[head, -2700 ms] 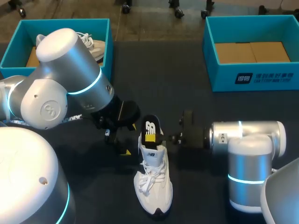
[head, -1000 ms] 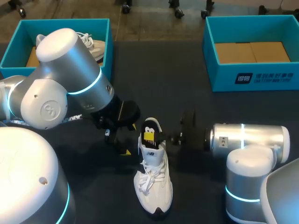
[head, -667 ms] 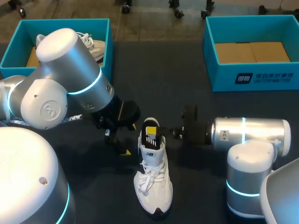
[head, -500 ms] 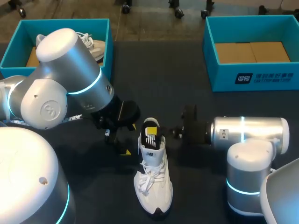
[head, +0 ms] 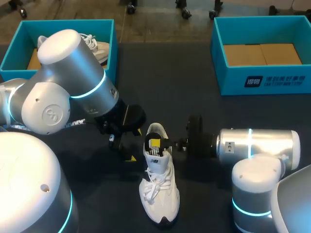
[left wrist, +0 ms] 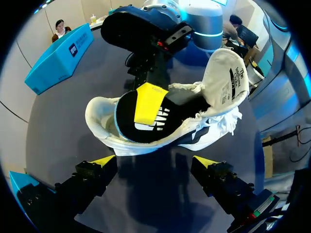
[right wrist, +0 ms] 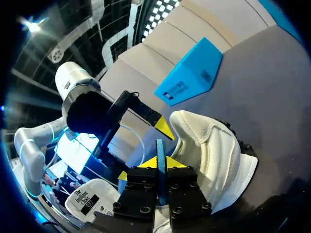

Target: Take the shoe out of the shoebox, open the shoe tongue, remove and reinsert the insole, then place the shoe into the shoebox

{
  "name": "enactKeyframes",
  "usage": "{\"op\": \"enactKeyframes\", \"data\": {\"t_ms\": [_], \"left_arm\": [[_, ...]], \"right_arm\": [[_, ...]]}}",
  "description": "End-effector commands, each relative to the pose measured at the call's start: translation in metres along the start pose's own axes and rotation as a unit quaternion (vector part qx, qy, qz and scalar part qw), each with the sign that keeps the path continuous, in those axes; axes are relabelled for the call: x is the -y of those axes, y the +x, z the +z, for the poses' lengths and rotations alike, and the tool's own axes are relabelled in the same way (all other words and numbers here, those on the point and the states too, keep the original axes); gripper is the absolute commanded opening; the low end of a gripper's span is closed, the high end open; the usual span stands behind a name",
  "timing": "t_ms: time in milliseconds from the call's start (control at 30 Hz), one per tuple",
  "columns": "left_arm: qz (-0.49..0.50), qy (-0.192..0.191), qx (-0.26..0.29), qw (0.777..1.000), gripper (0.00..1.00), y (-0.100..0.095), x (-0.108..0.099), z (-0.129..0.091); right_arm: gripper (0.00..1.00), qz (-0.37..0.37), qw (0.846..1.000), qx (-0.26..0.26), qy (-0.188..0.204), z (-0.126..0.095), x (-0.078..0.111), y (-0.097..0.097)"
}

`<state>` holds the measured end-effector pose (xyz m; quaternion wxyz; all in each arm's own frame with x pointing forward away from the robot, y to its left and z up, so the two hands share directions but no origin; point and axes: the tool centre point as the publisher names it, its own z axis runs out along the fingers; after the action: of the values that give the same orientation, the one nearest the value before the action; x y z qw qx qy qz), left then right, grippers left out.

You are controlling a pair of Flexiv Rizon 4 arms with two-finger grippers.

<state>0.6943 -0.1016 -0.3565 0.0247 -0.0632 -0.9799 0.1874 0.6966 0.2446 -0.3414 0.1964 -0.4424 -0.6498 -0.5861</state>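
Left shoebox point(head: 10, 57): far left on worktop point(head: 160, 82); second white shoe point(head: 99, 51) inside; partly hidden by left arm point(head: 63, 92)
Left gripper point(left wrist: 154, 162): fingers spread wide; just beside heel, touching nothing
Shoe point(head: 159, 187): white, upright between both grippers; tongue point(left wrist: 226, 77) folded back
Insole point(left wrist: 146, 121): black, white lettering; rear end raised from heel opening
Right gripper point(right wrist: 160, 162): clamped on insole edge
Right shoebox point(head: 262, 82): far right, well apart; brown cardboard lining

Dark table point(head: 165, 73): white shoe point(head: 159, 194), 2 shoeboxes point(head: 262, 82)
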Motion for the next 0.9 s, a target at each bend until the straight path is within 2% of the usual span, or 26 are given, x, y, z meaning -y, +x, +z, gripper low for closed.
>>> {"op": "enactKeyframes", "data": {"t_ms": [33,200,300,367,400,533,700,900], "left_arm": [[0.001,0.001,0.0,1.0,1.0,0.0,-0.001,0.001],[0.001,0.001,0.0,1.0,1.0,0.0,-0.001,0.001],[0.001,0.001,0.0,1.0,1.0,0.0,-0.001,0.001],[0.001,0.001,0.0,1.0,1.0,0.0,-0.001,0.001],[0.001,0.001,0.0,1.0,1.0,0.0,-0.001,0.001],[0.001,0.001,0.0,1.0,1.0,0.0,-0.001,0.001],[0.001,0.001,0.0,1.0,1.0,0.0,-0.001,0.001],[0.001,0.001,0.0,1.0,1.0,0.0,-0.001,0.001]], "right_arm": [[0.27,-0.01,1.0,0.01,0.0,-0.004,-0.007,0.009],[0.25,-0.02,1.0,0.013,0.003,-0.006,-0.016,0.009],[0.21,-0.023,1.0,0.012,0.005,-0.006,-0.019,0.008],[0.14,-0.023,1.0,0.007,0.008,-0.006,-0.023,0.003],[0.0,-0.02,1.0,0.004,0.009,-0.005,-0.024,0.001],[0.0,-0.013,1.0,-0.002,0.019,0.0,-0.025,-0.005],[0.0,-0.003,1.0,0.0,0.031,0.005,-0.013,-0.006],[0.0,-0.007,1.0,0.014,0.018,-0.001,-0.001,-0.003]]}}
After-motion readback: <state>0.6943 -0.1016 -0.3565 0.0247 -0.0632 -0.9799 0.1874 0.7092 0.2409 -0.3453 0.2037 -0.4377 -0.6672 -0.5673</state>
